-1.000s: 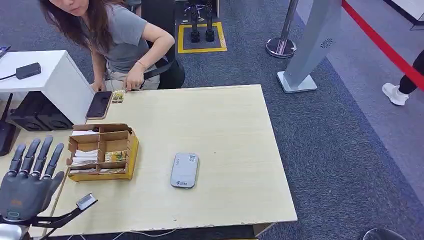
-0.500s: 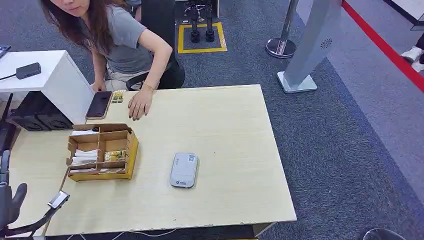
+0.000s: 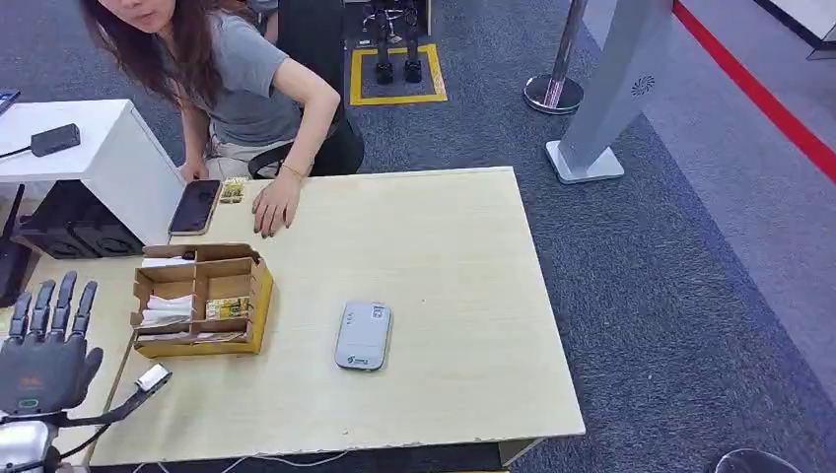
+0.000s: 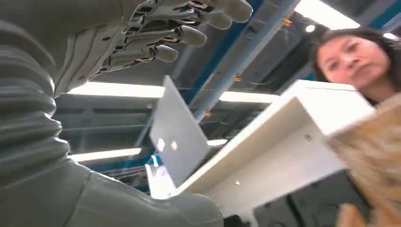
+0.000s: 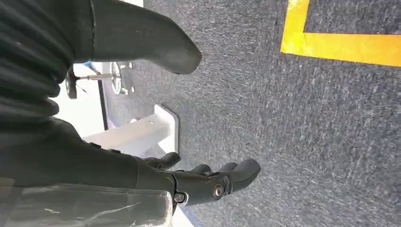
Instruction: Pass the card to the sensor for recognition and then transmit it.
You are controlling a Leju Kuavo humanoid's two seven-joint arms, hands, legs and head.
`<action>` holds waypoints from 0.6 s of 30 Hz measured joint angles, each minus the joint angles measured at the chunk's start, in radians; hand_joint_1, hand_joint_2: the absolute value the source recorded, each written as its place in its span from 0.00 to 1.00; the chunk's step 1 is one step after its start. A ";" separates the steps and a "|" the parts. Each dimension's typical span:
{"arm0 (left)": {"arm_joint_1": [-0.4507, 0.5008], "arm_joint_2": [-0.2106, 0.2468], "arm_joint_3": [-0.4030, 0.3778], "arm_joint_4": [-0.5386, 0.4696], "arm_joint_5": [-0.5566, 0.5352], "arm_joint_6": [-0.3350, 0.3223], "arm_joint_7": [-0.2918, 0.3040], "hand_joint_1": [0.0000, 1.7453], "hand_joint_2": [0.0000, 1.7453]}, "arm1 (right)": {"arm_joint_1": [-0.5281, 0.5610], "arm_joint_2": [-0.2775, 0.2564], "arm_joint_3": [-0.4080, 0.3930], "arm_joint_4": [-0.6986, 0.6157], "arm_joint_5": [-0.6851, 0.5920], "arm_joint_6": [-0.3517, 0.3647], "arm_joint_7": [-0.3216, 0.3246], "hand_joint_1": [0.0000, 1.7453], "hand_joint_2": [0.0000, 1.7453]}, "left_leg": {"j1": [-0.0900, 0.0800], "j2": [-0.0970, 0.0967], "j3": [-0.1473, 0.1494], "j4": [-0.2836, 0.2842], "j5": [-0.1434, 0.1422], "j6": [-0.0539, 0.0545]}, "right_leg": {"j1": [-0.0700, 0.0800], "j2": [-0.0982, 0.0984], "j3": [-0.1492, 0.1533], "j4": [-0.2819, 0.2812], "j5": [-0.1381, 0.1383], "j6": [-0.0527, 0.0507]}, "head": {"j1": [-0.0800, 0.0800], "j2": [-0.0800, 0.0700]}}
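Observation:
The grey card sensor (image 3: 363, 335) lies flat near the middle of the wooden table (image 3: 463, 246). To its left stands a cardboard box (image 3: 254, 296) with compartments, holding white cards (image 3: 168, 310) and a yellow-green card (image 3: 227, 307). Another small yellow-green card (image 3: 233, 190) lies at the far edge beside a phone (image 3: 195, 205). My left hand (image 3: 44, 345) is raised off the table's left front corner, fingers straight and apart, holding nothing; its fingers (image 4: 179, 33) point to the right in the left wrist view. My right hand (image 5: 208, 182) hangs above the carpet with its fingers apart and nothing in it.
A person sits behind the table with one hand (image 3: 273, 209) resting on it near the phone. A white cabinet (image 3: 108, 148) and black boxes (image 3: 74, 222) stand at the left. A small grey clip on a cable (image 3: 153, 377) sticks out by my left wrist.
The person's hand came down onto the table top. My left hand moved left almost out of the picture, then came back right, now lower and further left than one second ago.

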 joint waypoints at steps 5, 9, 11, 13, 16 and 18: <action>-0.038 -0.022 -0.010 0.044 -0.001 0.000 -0.018 0.00 1.00 | -0.001 0.000 0.000 0.000 0.000 0.000 0.000 0.00 1.00 | 0.000 0.000 0.000 0.000 0.000 0.000 | 0.000 0.001 -0.001 0.000 0.000 0.000 | 0.000 0.000; -0.063 -0.036 -0.035 0.061 -0.001 0.000 -0.025 0.00 1.00 | -0.002 0.000 0.000 0.000 0.000 0.000 -0.003 0.00 1.00 | 0.000 0.000 0.000 0.000 0.000 0.000 | 0.000 0.000 -0.001 0.000 0.000 0.000 | 0.000 0.000; -0.075 -0.041 -0.056 0.069 -0.001 0.000 -0.022 0.00 1.00 | -0.002 0.000 0.001 0.000 0.000 0.000 -0.003 0.00 1.00 | 0.000 0.000 0.000 0.000 0.000 0.000 | 0.000 0.001 -0.001 0.000 0.000 0.000 | 0.000 0.000; -0.085 -0.045 -0.073 0.075 -0.001 0.001 -0.020 0.00 1.00 | -0.002 0.000 0.001 0.000 0.000 0.000 -0.003 0.00 1.00 | 0.000 0.000 0.000 0.000 0.000 0.000 | 0.000 0.001 -0.001 0.000 0.000 -0.001 | 0.000 0.000; -0.092 -0.053 -0.084 0.084 0.001 0.002 -0.021 0.00 1.00 | -0.002 0.000 0.001 0.000 0.000 0.000 -0.003 0.00 1.00 | 0.000 0.000 0.000 0.000 0.000 0.000 | 0.000 0.001 -0.001 0.000 0.000 -0.001 | 0.000 0.000; -0.096 -0.059 -0.088 0.090 0.004 0.002 -0.027 0.00 1.00 | -0.002 0.000 0.001 0.000 0.000 0.000 -0.003 0.00 1.00 | 0.000 0.000 0.000 0.000 0.000 0.000 | 0.000 0.001 -0.001 0.000 0.000 -0.001 | 0.000 0.000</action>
